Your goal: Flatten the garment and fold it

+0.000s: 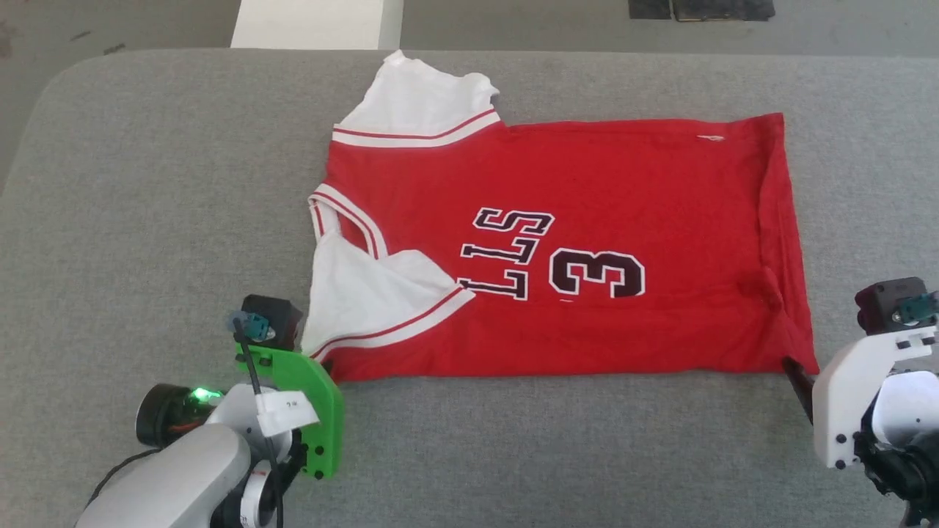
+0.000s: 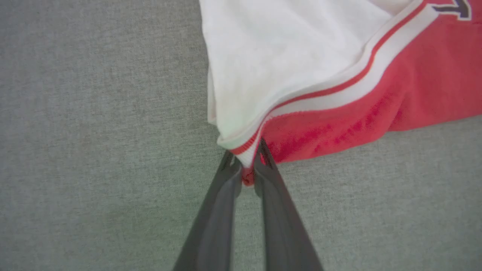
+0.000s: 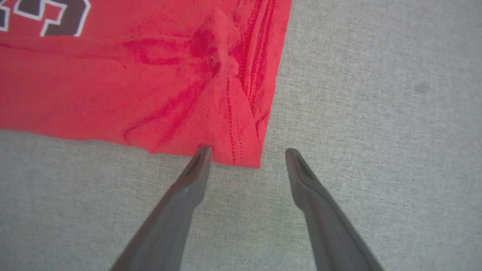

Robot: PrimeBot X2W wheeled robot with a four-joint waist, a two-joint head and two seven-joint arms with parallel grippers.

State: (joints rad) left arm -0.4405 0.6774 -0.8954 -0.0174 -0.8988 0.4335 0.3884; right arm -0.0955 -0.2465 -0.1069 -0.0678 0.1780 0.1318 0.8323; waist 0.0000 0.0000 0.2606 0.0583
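The head view shows the whole red jersey [image 1: 587,220] spread on the grey table [image 1: 147,183], while the wrist views add the fingers: the left gripper [image 2: 246,165] pinched tight on its 7 o'clock sleeve-trim corner, the right gripper [image 3: 248,151] wide open, one fingertip [image 3: 203,154] touching the 5 o'clock hem corner.

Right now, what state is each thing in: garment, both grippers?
garment: lying flat on the grey table, print up, near sleeve folded over the body, hem corner wrinkled.
left gripper: jaws shut on the garment's sleeve-side corner.
right gripper: jaws open at the near hem corner.
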